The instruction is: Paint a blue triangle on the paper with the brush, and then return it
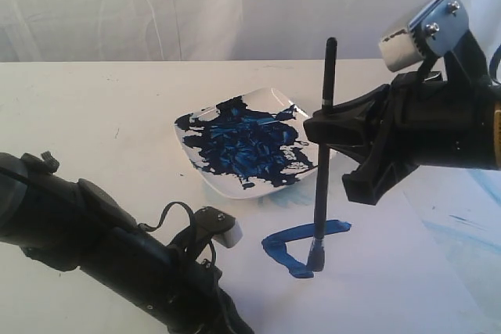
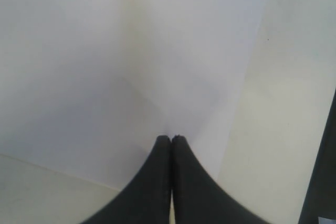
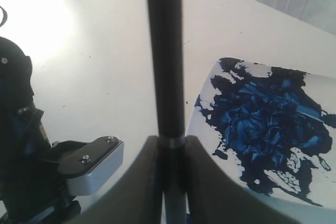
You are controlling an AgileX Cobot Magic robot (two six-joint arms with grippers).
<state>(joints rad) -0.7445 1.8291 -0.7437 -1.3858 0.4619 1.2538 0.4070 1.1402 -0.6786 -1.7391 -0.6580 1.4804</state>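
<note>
Exterior view: right claw (image 1: 323,126) clamped on the brush (image 1: 320,193) mid-handle. The brush stands near upright, bristles down on the paper (image 1: 376,287) at the lower corner of the blue triangle (image 1: 301,244), just on the near side of the dish (image 1: 266,93). Outline looks unfinished: two strokes down, third side missing.

Judgement: drag the tip steadily up to the free end of the top stroke, with light even pressure and the handle upright. Reload from the dish if the line thins.

Pose: right forearm reaches in level past the dish's right edge. Other arm: left claw (image 2: 171,140) pinched shut, empty, over the paper, nearer the camera than the dish.
</note>
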